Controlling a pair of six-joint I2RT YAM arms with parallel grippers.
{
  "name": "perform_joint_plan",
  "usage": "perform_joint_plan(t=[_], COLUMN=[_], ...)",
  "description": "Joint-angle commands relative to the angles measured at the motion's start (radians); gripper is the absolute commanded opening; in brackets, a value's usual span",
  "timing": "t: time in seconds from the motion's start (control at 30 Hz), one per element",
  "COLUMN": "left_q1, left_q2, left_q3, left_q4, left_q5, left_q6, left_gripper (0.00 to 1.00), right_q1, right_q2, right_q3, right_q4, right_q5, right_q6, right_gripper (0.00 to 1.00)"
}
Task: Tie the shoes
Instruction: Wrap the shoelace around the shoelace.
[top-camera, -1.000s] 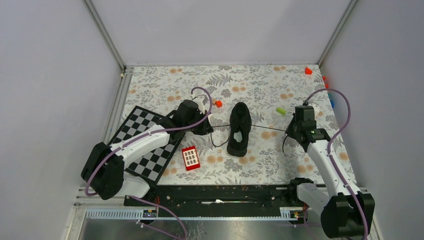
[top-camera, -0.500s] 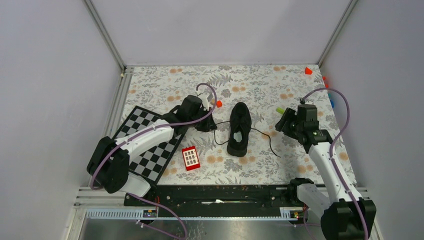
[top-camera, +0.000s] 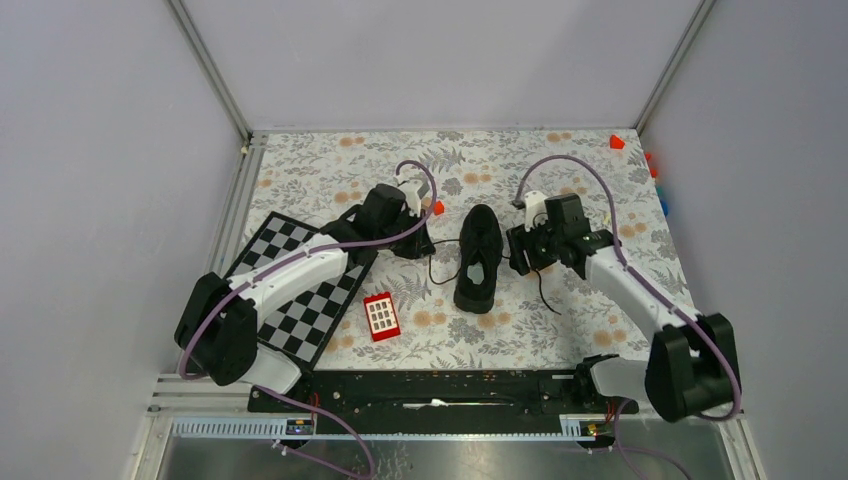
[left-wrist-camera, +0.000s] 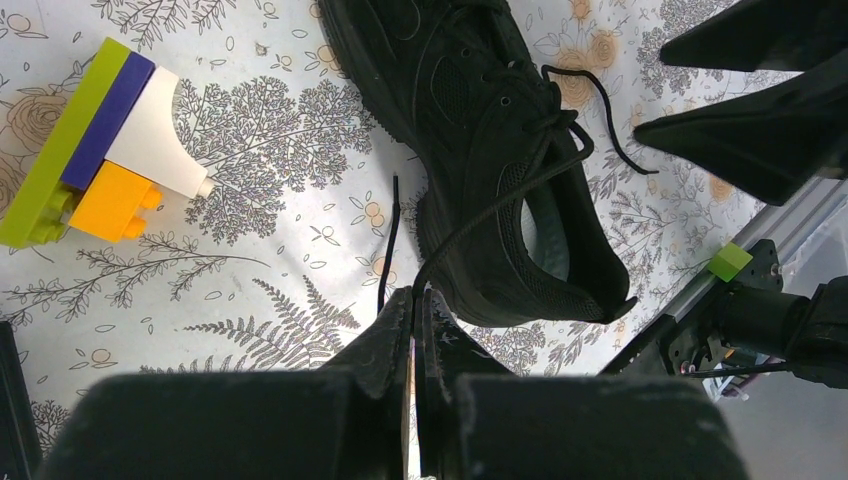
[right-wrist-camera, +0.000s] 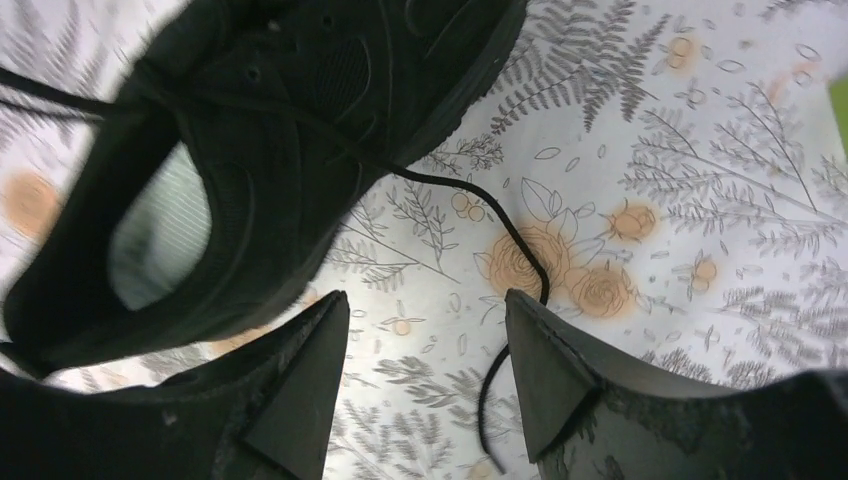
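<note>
The floral bench (top-camera: 560, 170) carries the black sneaker (top-camera: 479, 258) at its middle, toe away from the arms and untied. The right fingers (right-wrist-camera: 295, 400) have dropped the right lace (right-wrist-camera: 510, 230) and swung in beside the shoe, spread wide and empty. That lace now lies slack, so tension is lost. The left fingers (left-wrist-camera: 385, 335) stay pinched on the left lace (left-wrist-camera: 500, 205). No brand is readable.

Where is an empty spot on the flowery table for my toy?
Free: the far strip behind the shoe, and the near strip right of the red toy. Crowded: beside the shoe, with the left end effector, right end effector and laces.
</note>
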Motion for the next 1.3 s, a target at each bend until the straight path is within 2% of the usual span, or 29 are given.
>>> perform_joint_plan(t=[0.0,0.2,0.33,0.57,0.67,0.8,0.9,1.1,1.27], left_q1=[0.0,0.001,0.001,0.001,0.0,0.001,0.0,0.009,0.033], left_q2=[0.02,0.023,0.021,0.036,0.036,0.035,0.03,-0.012,-0.032], left_q3=[0.056,0.051,0.044,0.044,0.04,0.036,0.033,-0.002,-0.031], left_q4=[0.008,0.009,0.016,0.027,0.033,0.041,0.041,0.047,0.061], left_q5=[0.021,0.032,0.032,0.039,0.038,0.038,0.037,0.021,-0.012], left_q6=[0.017,0.023,0.025,0.014,0.009,0.004,0.003,-0.001,-0.014], left_gripper=[0.0,0.0,0.0,0.0,0.0,0.0,0.0,0.0,0.0], right_q1=[0.003,0.003,0.005,0.016,0.017,0.028,0.027,0.027,0.028], right_q2=[0.104,0.199,0.274,0.362,0.389,0.404,0.398,0.293,0.147], right_q3=[0.076,0.099,0.121,0.135,0.178,0.19,0.168,0.084,-0.044], right_q4=[-0.087,0.0,0.019,0.1,0.048,0.025,0.041,0.118,0.296], right_q5=[-0.079,-0.133,-0.201,-0.194,-0.207,-0.205,-0.206,-0.119,0.152], right_q6=[-0.383,-0.518,-0.521,-0.492,-0.507,-0.521,-0.513,-0.411,-0.261], right_gripper=[0.66,0.68,0.67,0.66,0.58,0.3,0.0,0.0,0.0])
